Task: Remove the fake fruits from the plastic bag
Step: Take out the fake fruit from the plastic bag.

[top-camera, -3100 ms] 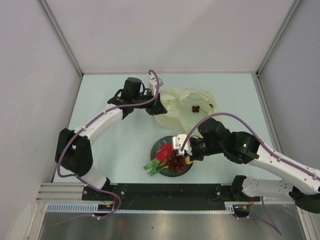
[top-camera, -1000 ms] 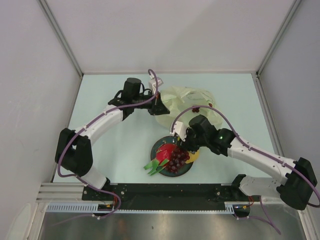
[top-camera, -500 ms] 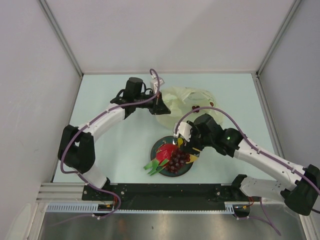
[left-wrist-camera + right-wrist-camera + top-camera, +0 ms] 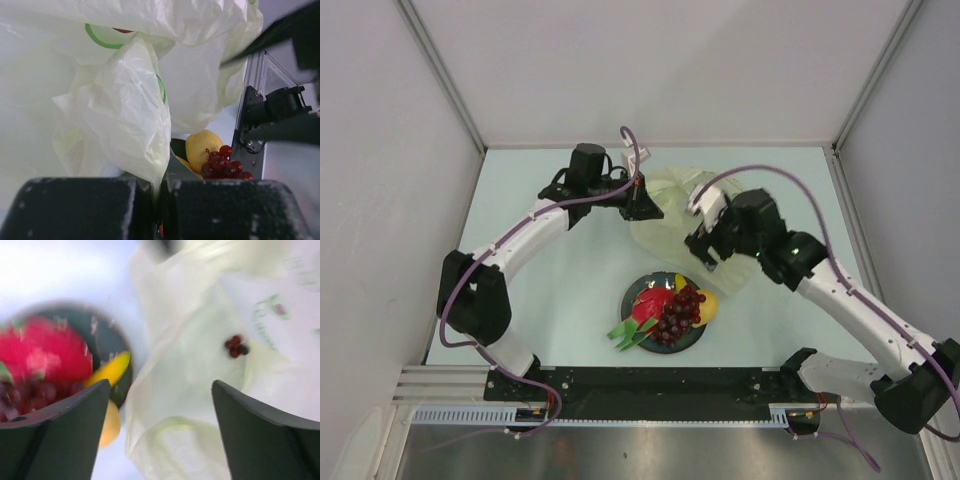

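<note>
Seen from above, your left gripper (image 4: 645, 208) sits beyond the plate (image 4: 632, 293), off its far-left side. Its fingers (image 4: 75, 210) are pinched shut on a fold of the plastic bag (image 4: 670, 195), and the wrist view shows the film wedged in the seam between them. On the plate, the dragon fruit (image 4: 645, 308) lies to the left, its green leaf tips hanging over the near-left rim. The grape bunch (image 4: 678, 315) is in the middle, the lemon (image 4: 708, 305) at the right rim and the banana (image 4: 680, 283) at the far rim. The bag hangs from your left gripper just beyond the plate's far-right side, its near edge close to the rim. Your right gripper (image 4: 700, 250) hangs over that near edge, beyond the plate's far-right rim, fingers spread wide with nothing between them. A small dark red mark (image 4: 236, 346) shows on the bag; you cannot tell whether it is print or fruit.
</note>
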`<state>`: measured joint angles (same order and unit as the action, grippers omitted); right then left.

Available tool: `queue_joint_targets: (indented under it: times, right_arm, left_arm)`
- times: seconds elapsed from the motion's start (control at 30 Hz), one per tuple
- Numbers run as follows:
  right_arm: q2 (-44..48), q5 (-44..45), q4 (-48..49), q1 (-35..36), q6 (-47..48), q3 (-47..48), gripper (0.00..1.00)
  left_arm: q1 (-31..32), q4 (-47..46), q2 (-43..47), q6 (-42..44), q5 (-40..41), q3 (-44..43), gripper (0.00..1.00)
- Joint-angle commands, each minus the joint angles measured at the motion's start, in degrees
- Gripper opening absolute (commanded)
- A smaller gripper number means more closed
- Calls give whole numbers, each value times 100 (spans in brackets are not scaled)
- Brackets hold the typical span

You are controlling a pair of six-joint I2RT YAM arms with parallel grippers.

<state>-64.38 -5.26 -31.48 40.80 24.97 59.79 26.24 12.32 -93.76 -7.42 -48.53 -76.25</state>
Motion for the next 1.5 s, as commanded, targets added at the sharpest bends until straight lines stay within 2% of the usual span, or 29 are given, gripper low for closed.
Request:
queue_joint_targets:
  times: [0.0, 0.03, 0.23, 0.33, 0.4, 0.43, 0.5, 0.63, 0.73, 0.83, 0.93, 1.0, 1.23, 1.47]
  right_arm:
    - [-73, -721, 609, -1063, -1458, 946, 82]
    - [-179, -783, 591, -1169, -1564, 1008, 80]
    - [-926, -626, 467, -1460, -836, 1114, 63]
    - [-910, -993, 748, -1487, -591, 1114, 45]
    - [-805, -1135, 889, -1391, -117, 1105, 38]
    - [-743, -848, 925, -1060, 67, 1096, 37]
    - [-646, -583, 1021, -829, 341, 1088, 36]
    - [-891, -844, 584, -801, 385, 1087, 27]
    - [-1217, -1169, 170, -871, 770, 1009, 29]
    - [-1629, -830, 142, -933, 1123, 947, 29]
    - [-2121, -180, 554, -1118, 1316, 956, 26]
    - [-2524, 294, 994, -1223, 1361, 973, 29]
    - [-3562, 341, 1399, -1662, 1089, 1456, 31]
    - [-4441, 341, 1610, -1944, 834, 1904, 48]
  left_arm:
    - [-14, 297, -2, 303, -350, -320, 0]
    - [-5, 341, -2, 303, -350, -321, 0]
    - [-14, 403, 199, 329, -315, -224, 0]
    - [-5, 570, 287, 416, -306, -241, 1]
    - [-14, 614, 323, 426, -315, -250, 0]
    - [-14, 631, 332, 408, -315, -233, 0]
    - [-14, 579, 358, 277, -315, -163, 0]
    - [-14, 377, 419, 57, -306, -109, 0]
    - [-14, 429, 419, 65, -306, -206, 0]
    - [-14, 473, 367, 83, -341, -320, 0]
    - [-14, 491, 332, 109, -332, -356, 0]
    - [-5, 482, 340, 101, -341, -312, 0]
    - [-14, 491, 340, 92, -341, -189, 0]
    - [-5, 596, 261, 171, -350, -145, 0]
